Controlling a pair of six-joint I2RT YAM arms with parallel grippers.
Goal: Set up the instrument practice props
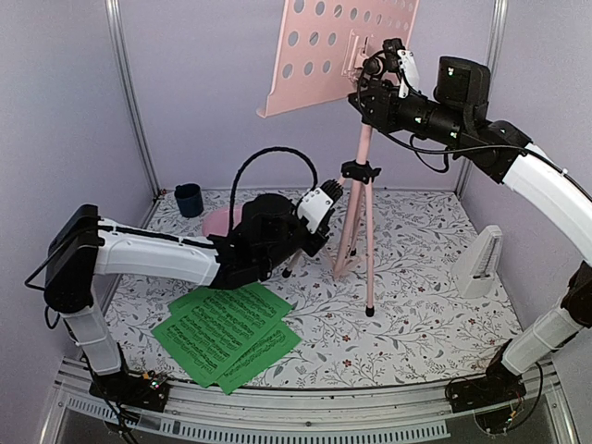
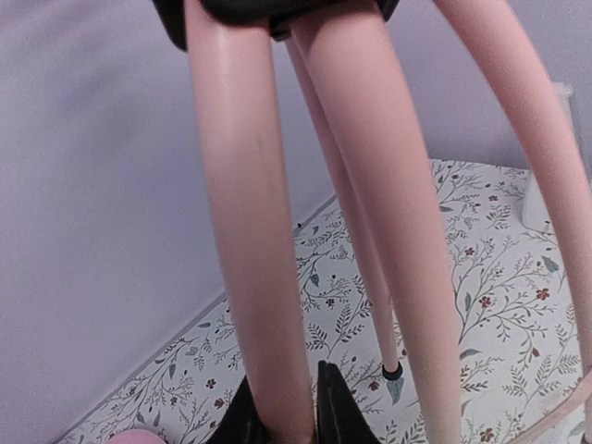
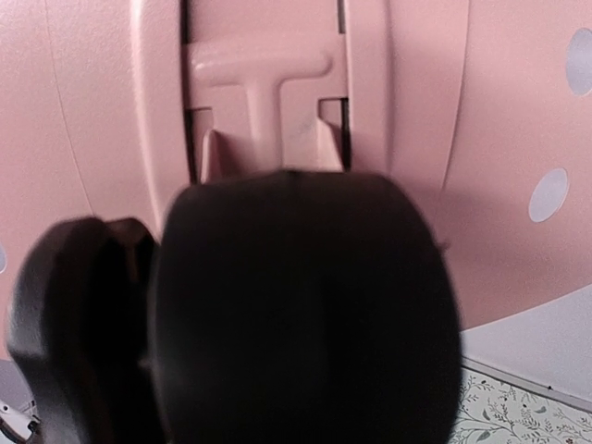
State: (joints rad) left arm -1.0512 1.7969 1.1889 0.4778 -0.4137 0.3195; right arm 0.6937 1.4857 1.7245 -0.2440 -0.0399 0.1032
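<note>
From my overhead feed, the music stand [image 1: 363, 194] is on its tripod near the middle of the floral table [image 1: 416, 324], with its perforated desk [image 1: 319, 51] tilted up at the top of the frame. The green sheet-music pages [image 1: 227, 335] lie fanned on the table in front of the left arm. They carry printed staves, but the print is too small for me to read. The metronome [image 1: 481, 264] stands upright well off to the right, with no legible marking.

The left wrist feed adds what the overhead cannot. The left gripper [image 2: 289, 418] has its dark fingertips [image 2: 340, 412] pressed against both sides of one pink leg [image 2: 259, 259], high on it, so I read it as clamped on the stand. A second leg ends in a black foot cap [image 2: 392, 372] on the cloth.

The right gripper [image 1: 370, 67] is up behind the desk. Its wrist feed shows a T-shaped bracket [image 3: 259, 79] on the desk's back, but a blurred dark mass fills the foreground, so I cannot tell how that claw is set.

A dark blue cup [image 1: 189, 199] and a pink plate [image 1: 220, 220] sit at the far left.
</note>
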